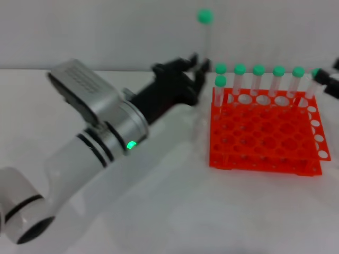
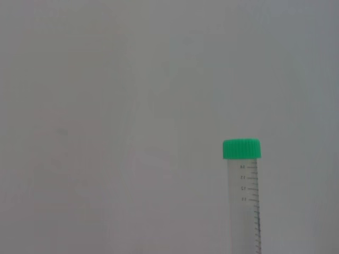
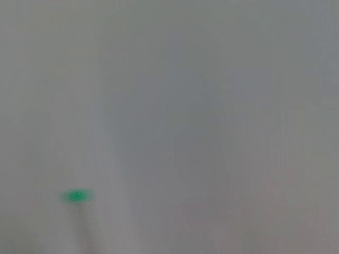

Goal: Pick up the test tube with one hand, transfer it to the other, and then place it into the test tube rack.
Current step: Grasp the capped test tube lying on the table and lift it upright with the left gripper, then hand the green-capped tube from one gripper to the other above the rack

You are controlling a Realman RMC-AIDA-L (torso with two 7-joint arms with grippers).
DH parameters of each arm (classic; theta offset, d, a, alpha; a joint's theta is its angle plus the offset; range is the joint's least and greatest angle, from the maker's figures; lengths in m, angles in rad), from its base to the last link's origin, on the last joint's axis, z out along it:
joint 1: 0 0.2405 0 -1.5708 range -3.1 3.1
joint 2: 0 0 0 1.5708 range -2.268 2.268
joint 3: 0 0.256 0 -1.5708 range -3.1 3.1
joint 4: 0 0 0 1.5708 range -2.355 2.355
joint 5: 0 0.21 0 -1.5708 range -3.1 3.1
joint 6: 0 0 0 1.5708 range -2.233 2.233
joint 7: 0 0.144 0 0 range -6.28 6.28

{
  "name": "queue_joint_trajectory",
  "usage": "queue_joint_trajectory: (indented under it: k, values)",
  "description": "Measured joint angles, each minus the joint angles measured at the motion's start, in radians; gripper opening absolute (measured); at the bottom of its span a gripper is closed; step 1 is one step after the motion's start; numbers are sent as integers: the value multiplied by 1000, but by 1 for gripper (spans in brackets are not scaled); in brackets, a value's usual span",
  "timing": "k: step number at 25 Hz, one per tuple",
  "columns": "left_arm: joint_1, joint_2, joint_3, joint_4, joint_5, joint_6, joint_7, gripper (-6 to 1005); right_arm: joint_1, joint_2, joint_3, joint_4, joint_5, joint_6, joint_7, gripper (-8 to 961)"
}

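My left gripper point(image 1: 197, 62) is clamped on the test tube point(image 1: 205, 37), just beside the test tube rack point(image 1: 265, 132) edge. Open room above the fingers. Tube upright, long axis vertical, green cap up (cap well above the fingertips). Right gripper point(image 1: 331, 84) at the rack's far side, can't tell its fingers.

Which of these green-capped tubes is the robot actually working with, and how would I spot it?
Start at the orange test tube rack on the white table. Just off its left far corner is the left gripper, black, gripping the test tube upright. Unlike the other capped tubes seated along the rack's far row, its cap stands higher than theirs.
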Motion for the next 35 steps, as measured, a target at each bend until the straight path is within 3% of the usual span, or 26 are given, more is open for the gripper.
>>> queue_joint_trajectory:
  k: [6, 12, 14, 17, 26, 35]
  values:
    - [1, -8, 0, 83, 32, -70, 9, 186, 39, -2, 1, -23, -112, -127, 21, 810]
    - [2, -10, 0, 116, 101, -134, 15, 186, 57, 46, -1, -36, -135, -127, 17, 800]
    - [2, -10, 0, 124, 130, -152, 15, 186, 63, 60, -2, -40, -137, -120, 14, 757]
    - [5, -11, 0, 133, 181, -167, 16, 186, 75, 75, -2, -60, -161, -59, 20, 692]
    - [14, -9, -1, 130, 202, -168, 16, 186, 106, 107, -3, -85, -222, 23, 47, 695]
    - [27, -7, -1, 128, 209, -166, 17, 186, 110, 108, 15, -104, -249, 35, 62, 587]
